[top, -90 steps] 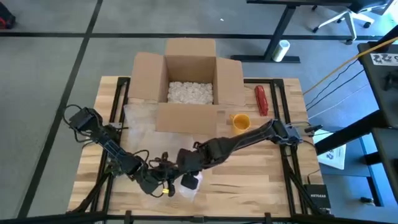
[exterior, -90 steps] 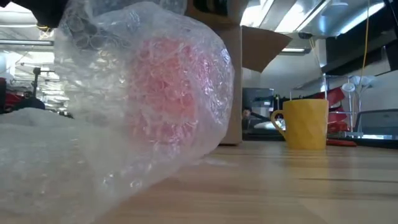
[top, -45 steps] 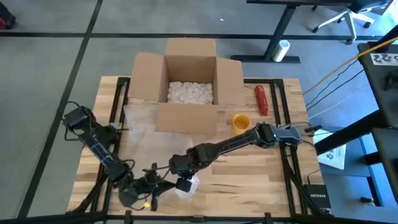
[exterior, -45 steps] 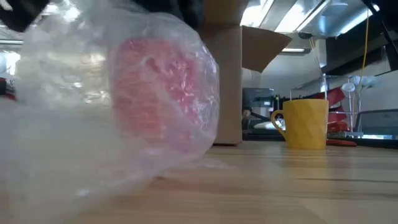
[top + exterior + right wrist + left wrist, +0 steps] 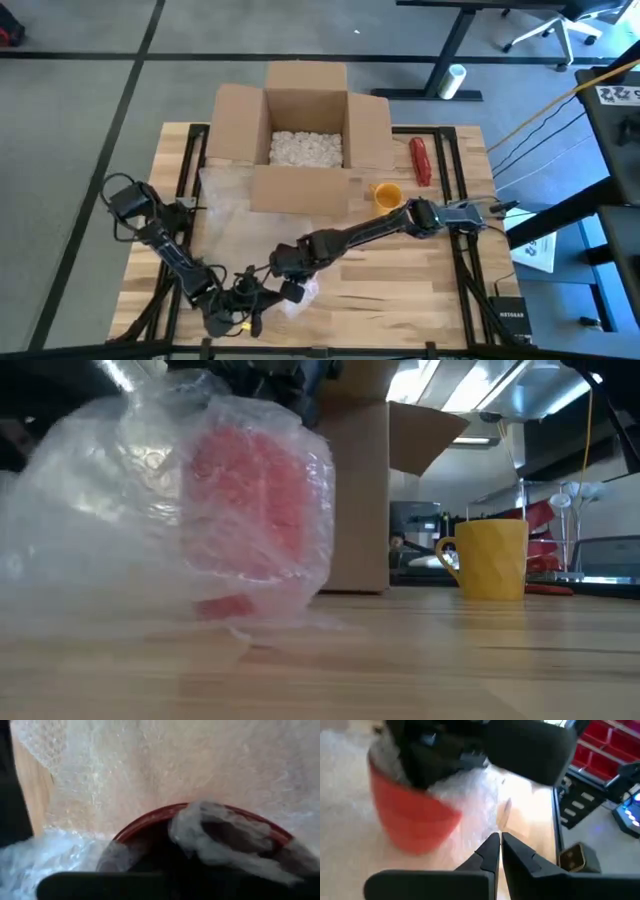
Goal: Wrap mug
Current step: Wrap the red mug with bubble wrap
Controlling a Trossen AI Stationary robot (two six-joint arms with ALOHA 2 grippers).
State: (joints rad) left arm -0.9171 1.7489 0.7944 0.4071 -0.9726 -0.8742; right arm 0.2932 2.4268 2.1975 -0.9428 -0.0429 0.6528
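Observation:
A red mug [image 5: 250, 510] sits inside a bundle of clear bubble wrap [image 5: 110, 530] near the table's front edge, left of centre. My right gripper [image 5: 287, 285] is on the mug's mouth from above, its fingers buried in wrap. In the right wrist view, wrap is bunched inside the mug's rim [image 5: 200, 809]. My left gripper [image 5: 238, 308] lies just to the left, its fingers shut [image 5: 498, 840] at the wrap's edge. More wrap [image 5: 225, 215] lies flat in front of the box. My left gripper is shut at the loose left part of the bubble wrap [image 5: 485, 815], coming level from the table's left. The pinch itself does not show. That part of the wrap [image 5: 60, 520] stands raised off the table. My right gripper comes down on the mug's mouth [image 5: 200, 809] from above, with wrap bunched around its fingers. The wrap and the gripper body hide how the fingers lie on the rim. The mug [image 5: 412, 822] stands roughly upright below the gripper.
An open cardboard box [image 5: 305, 140] with white packing peanuts stands at the far middle. A yellow mug [image 5: 387, 196] stands right of it, and a red object [image 5: 420, 160] lies behind that. Bare wood [image 5: 400, 290] lies to the right of the bundle.
My right gripper has carried the wrapped mug toward the table's left edge and turned it from tilted to roughly upright. My left gripper has drawn back toward the left and near edge, and the wrap now trails out to the left of the mug.

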